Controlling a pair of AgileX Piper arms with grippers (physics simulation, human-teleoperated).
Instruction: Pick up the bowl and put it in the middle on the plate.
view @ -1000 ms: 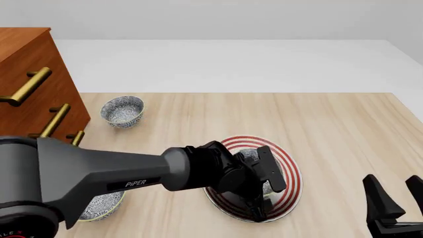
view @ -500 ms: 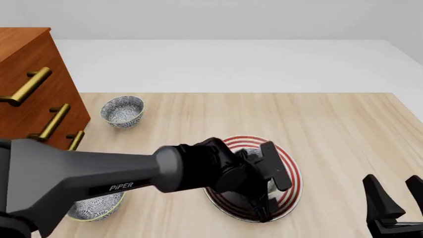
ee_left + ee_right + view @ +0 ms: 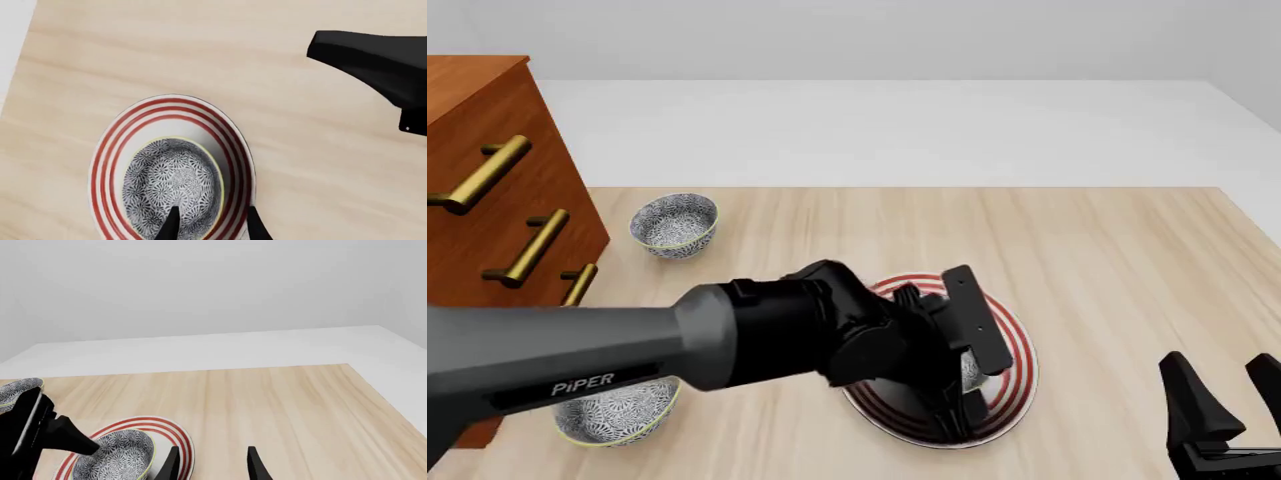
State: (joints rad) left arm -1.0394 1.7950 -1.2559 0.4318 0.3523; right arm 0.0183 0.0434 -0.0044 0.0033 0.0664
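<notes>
Front view shows the left gripper (image 3: 968, 385) over the plate (image 3: 1014, 345), fingers spread either side of the bowl's (image 3: 172, 186) near rim without pinching it. That bowl sits inside the plate's red rings. Far right, the right gripper (image 3: 1228, 400) rests unclenched, holding nothing.

My left arm reaches in to mid-table, wrist pitched down, left gripper (image 3: 210, 227) with its fingers parted, nothing clamped between them. My right gripper (image 3: 1228, 405) sits low at the near right edge, fingers spread apart and pointing up, holding nothing.
</notes>
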